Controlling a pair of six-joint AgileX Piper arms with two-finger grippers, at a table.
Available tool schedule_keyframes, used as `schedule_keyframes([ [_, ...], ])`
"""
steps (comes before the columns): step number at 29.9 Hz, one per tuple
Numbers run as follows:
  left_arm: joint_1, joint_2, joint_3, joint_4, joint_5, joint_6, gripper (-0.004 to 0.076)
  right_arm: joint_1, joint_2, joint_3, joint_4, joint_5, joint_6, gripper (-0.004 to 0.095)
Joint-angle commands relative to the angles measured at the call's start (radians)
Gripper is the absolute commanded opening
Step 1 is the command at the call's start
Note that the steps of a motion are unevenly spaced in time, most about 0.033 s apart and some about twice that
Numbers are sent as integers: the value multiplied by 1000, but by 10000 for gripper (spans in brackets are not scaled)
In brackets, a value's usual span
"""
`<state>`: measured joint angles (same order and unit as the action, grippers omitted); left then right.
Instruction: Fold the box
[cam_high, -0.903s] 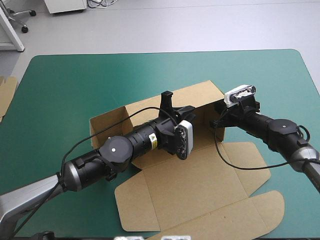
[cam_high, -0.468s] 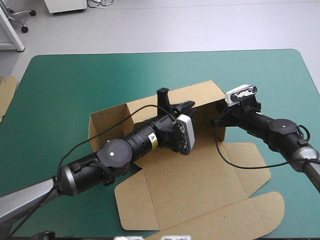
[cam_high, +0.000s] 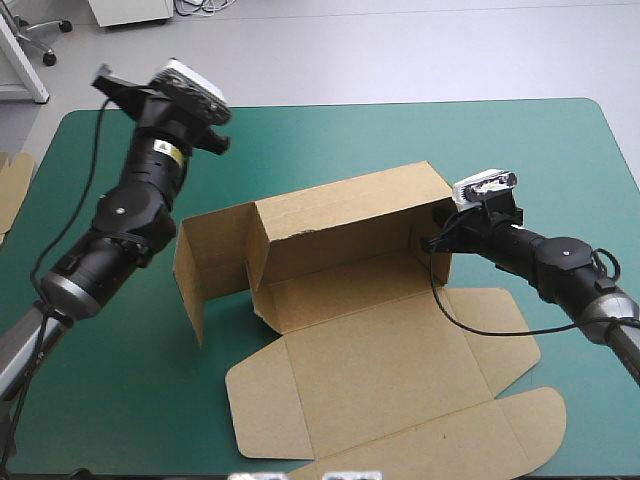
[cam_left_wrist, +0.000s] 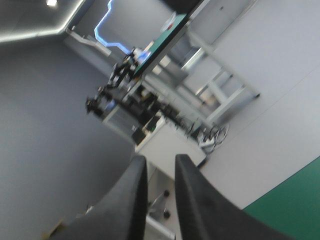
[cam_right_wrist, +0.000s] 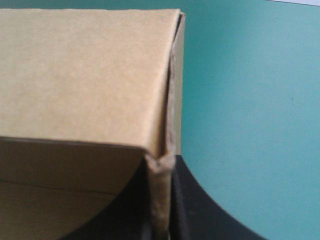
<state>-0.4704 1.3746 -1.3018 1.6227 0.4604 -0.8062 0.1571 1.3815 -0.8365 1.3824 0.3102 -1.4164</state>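
Teal-green cover (cam_high: 400, 140) bears the box (cam_high: 350, 225) mid-table — back and left walls up, lid flat. My right gripper (cam_right_wrist: 161, 220) pinches the box's right end wall; my left gripper (cam_left_wrist: 159, 160), slightly parted and empty, hangs high off its left end. Tucking remains, I judge.

This is a robot lab. A left arm (cam_high: 120, 215) and a right arm (cam_high: 560, 262) reach over a table (cam_high: 350, 140) with a teal-green cover. The right gripper (cam_high: 437, 240) pinches a brown box (cam_high: 350, 215). Around the table are a grey floor (cam_high: 400, 50), a white cabinet (cam_high: 130, 10), cables (cam_high: 205, 6) and a chair (cam_high: 40, 38) on wheels.
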Motion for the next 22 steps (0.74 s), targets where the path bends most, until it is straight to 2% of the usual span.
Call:
schedule_keyframes([
  [1,146,-42,-36,-40,3,-20,145,0,-34,-29,-1,2,70,-32],
  [7,396,-42,-36,-294,25,-18,144,0,-34,-29,-62,-21,137,-32],
  [14,607,-4,23,-595,68,-12,144,0,-34,-46,-226,-36,310,-32],
  [17,634,4,98,-653,89,-12,144,0,-34,-89,-370,-9,474,-31],
  [22,632,4,209,-763,122,-12,144,0,-34,-213,-736,91,803,-31],
])
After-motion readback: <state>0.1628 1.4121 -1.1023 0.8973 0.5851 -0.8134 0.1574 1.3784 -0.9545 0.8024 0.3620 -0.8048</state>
